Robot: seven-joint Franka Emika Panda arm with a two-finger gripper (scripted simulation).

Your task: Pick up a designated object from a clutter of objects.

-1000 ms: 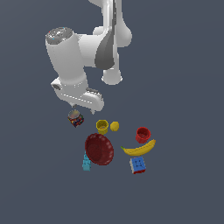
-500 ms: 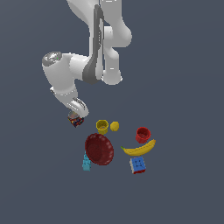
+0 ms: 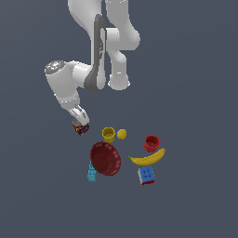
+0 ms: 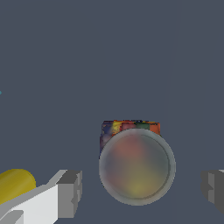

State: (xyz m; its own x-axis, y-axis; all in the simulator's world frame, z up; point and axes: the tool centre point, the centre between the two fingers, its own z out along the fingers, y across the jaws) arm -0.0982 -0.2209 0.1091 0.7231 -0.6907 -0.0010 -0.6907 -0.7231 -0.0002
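In the exterior view, the gripper (image 3: 80,122) hangs directly over the chequered can (image 3: 81,128), which stands on the grey worktop (image 3: 195,200) apart from the rest of the clutter, to the exterior view's left of the yellow cup (image 3: 109,135). Beyond the cup lie the yellow ball (image 3: 122,134), dark red bowl (image 3: 105,158), banana (image 3: 148,158) and red cup (image 3: 151,142). Whether the fingers touch the can is hidden here.

In the wrist view, the fingers (image 4: 70,194) stand wide, one on each side of the can's silvery round top (image 4: 137,166), with clear gaps. The can sits nearer one finger than the other, so closing may nudge it sideways. Its stubby boxy body could also slip from a shallow pinch. The yellow cup (image 4: 15,184) shows beside one finger, so a drift that way risks bumping it.
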